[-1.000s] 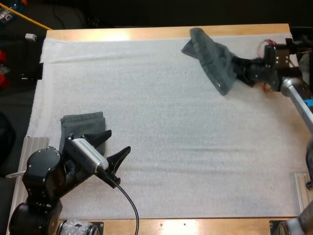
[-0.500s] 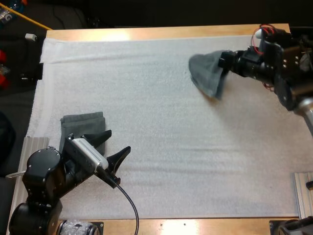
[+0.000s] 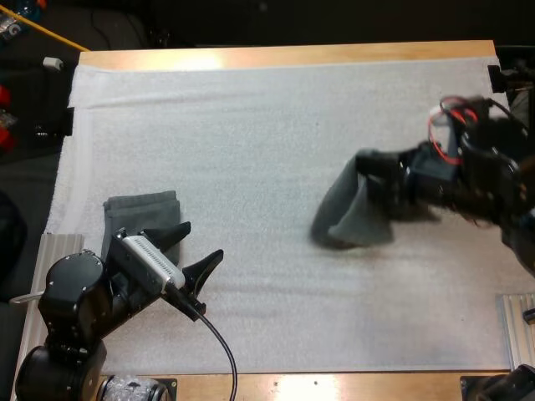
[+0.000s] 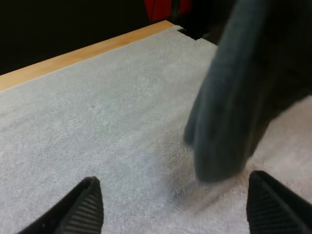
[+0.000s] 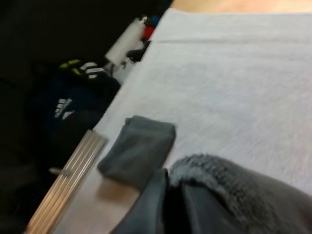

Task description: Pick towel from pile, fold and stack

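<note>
Towel (image 3: pixel 349 214) hangs clamped in right hand (image 3: pixel 378 185); left hand (image 3: pixel 202 241) gapes apart; right wrist view catches folded stack (image 5: pixel 139 148).

The only readable mark is a white adidas logo on dark fabric (image 5: pixel 62 108).

Worktop (image 3: pixel 284 55): pale honey-coloured wood, plain. Mat (image 3: pixel 251 142): white, with a fine pebbled texture and no print. Held towel (image 3: pixel 347 217): dark grey-green and unpatterned; its edge looks a fuzzy lighter grey in the right wrist view. Folded towel (image 3: pixel 142 209): the same plain dark grey-green. Left gripper (image 3: pixel 202 239) and right gripper (image 3: pixel 374 182): black. Rail (image 3: pixel 57 251) beside the mat: silver, ribbed lengthwise.
</note>
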You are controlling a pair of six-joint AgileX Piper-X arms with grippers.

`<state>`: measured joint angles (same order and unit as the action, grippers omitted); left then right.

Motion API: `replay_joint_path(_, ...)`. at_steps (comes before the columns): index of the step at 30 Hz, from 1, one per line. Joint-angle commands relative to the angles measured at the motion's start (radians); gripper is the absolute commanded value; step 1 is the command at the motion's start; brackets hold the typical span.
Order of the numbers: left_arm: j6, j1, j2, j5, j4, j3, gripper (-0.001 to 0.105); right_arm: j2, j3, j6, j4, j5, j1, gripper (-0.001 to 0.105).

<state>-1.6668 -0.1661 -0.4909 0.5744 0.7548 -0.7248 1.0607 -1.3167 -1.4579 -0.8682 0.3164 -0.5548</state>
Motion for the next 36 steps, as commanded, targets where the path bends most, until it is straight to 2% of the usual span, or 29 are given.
replay_joint_path(1,-0.011,-0.005,-0.001,0.015,-0.005,-0.006,0.06,-0.008,-0.009,-0.006,-0.052,-0.038,-0.017,0.0)
replay_joint_path(4,-0.011,-0.005,-0.001,0.015,-0.005,-0.006,0.06,0.005,0.002,-0.032,-0.117,-0.061,-0.043,0.0)
replay_joint_path(14,-0.011,-0.005,-0.001,0.015,-0.005,-0.006,0.06,0.187,0.163,-0.079,-0.131,-0.112,-0.045,0.0)
replay_joint_path(17,-0.011,-0.005,-0.001,0.015,-0.005,-0.006,0.06,0.259,0.163,-0.079,-0.086,-0.189,-0.045,0.0)
replay_joint_path(24,-0.011,-0.005,-0.001,0.015,-0.005,-0.006,0.06,0.368,0.16,-0.088,0.126,-0.383,-0.042,0.0)
replay_joint_path(31,-0.012,-0.005,-0.001,0.015,-0.005,-0.006,0.06,0.412,0.103,-0.069,0.163,-0.545,0.028,0.0)
replay_joint_path(36,-0.012,-0.005,-0.001,0.015,-0.005,-0.006,0.06,0.412,0.086,-0.063,0.169,-0.567,0.114,0.002)
